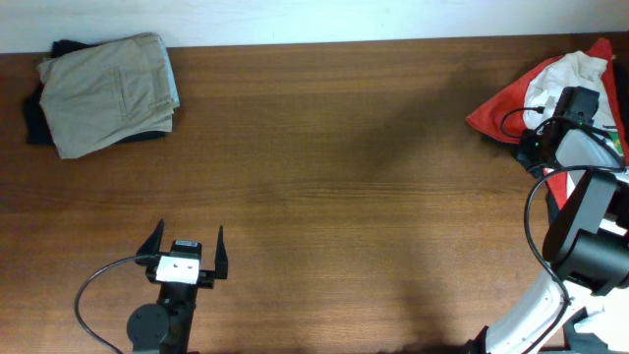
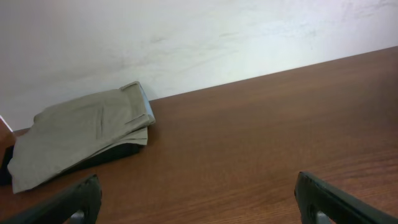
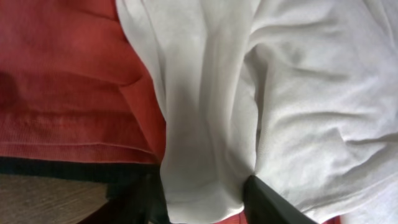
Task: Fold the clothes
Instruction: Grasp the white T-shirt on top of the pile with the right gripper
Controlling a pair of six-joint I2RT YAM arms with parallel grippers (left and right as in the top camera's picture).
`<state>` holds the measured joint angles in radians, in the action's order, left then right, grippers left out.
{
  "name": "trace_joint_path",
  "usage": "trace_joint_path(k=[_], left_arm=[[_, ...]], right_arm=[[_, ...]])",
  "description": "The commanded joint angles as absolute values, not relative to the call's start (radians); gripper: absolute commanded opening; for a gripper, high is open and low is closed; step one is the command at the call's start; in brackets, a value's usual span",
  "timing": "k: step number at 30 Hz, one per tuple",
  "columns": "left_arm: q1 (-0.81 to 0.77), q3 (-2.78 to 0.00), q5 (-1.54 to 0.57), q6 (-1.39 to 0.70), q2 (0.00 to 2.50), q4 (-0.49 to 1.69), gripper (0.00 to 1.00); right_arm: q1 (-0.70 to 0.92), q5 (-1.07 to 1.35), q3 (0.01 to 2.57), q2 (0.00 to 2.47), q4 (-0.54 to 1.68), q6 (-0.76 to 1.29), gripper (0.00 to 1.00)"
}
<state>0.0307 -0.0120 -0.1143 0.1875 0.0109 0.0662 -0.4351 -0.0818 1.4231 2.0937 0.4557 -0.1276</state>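
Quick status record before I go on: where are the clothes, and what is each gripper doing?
folded stack: khaki garment, folded, lying on a dark garment, far left of the table
unfolded pile: white shirt crumpled on a red garment, far right edge
left gripper: open, holding nothing, over bare wood at the near left
right gripper: at the pile, fingers either side of a fold of the white shirt; whether it is pinched is unclear
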Motion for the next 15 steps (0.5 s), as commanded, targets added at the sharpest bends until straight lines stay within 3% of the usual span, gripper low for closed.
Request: trace_joint_path(k=[1, 5, 8, 15], left_arm=[[0.036, -0.008, -0.111, 0.194, 0.005, 0.07, 0.99], [0.036, -0.008, -0.111, 0.194, 0.005, 0.07, 0.99], [0.036, -0.008, -0.111, 0.193, 0.005, 0.07, 0.99], [0.036, -0.008, -0.111, 0.194, 0.005, 0.07, 0.99]], right_arm=[[-0.432, -0.09, 1.431, 2.103, 0.45, -0.123, 0.43], [-0.432, -0.09, 1.433, 2.103, 0.45, -0.123, 0.31], [-0.432, -0.09, 1.433, 2.103, 0.45, -0.123, 0.28], [-0.432, -0.09, 1.442, 2.092, 0.448, -0.1, 0.27]])
